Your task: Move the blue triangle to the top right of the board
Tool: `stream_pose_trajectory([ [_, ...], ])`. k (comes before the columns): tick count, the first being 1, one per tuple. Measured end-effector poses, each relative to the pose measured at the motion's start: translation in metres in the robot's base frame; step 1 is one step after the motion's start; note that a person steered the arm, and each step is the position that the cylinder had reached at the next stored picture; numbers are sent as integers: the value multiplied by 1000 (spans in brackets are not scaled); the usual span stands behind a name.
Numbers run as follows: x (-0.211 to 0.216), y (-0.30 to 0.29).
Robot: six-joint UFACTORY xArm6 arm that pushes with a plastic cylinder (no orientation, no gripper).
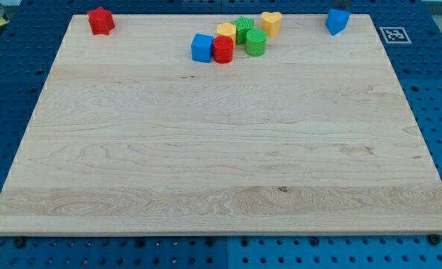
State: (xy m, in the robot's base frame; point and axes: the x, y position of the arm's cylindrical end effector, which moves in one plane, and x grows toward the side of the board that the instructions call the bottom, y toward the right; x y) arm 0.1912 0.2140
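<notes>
The blue triangle [337, 21] sits on the wooden board [221, 149] at the view's top right, close to the top edge. My tip shows at the top edge of the camera view, just behind the blue triangle. No more of the arm is in view.
A cluster stands at the top middle: a blue cube [201, 48], a red cylinder [222, 49], a yellow block [226, 31], a green block [244, 28], a green cylinder [256, 42] and a yellow heart [271, 22]. A red star-like block [100, 20] sits at the top left. A marker tag [393, 34] lies off the board's top right corner.
</notes>
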Motion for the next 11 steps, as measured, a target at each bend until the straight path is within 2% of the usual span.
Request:
stream_pose_trajectory([
  [1, 0, -39],
  [3, 14, -48],
  [8, 27, -34],
  [11, 38, 1],
])
